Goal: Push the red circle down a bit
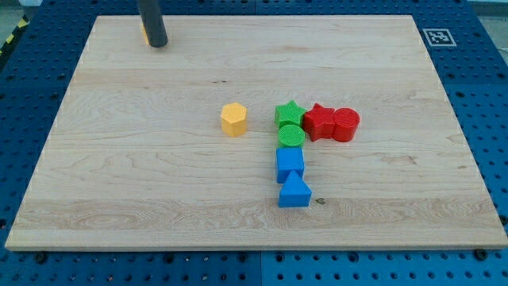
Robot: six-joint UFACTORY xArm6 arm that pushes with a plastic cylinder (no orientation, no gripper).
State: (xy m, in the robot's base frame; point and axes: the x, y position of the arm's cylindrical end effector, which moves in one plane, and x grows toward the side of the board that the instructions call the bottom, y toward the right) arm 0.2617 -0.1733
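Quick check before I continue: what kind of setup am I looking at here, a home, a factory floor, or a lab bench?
Most likely a lab bench. A bare wooden board lies on a blue perforated table, a printed marker tag sits at its corner, and small blocks like the red circle are laid out. My tip is near the top left.

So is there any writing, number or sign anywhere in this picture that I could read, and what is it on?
No words, numbers or brand names can be read anywhere.
The only sign: a small black-and-white square marker at the top right corner of the pale wooden board; it is a pattern, not text.
The coloured plastic blocks, such as the red circle, carry no labels.
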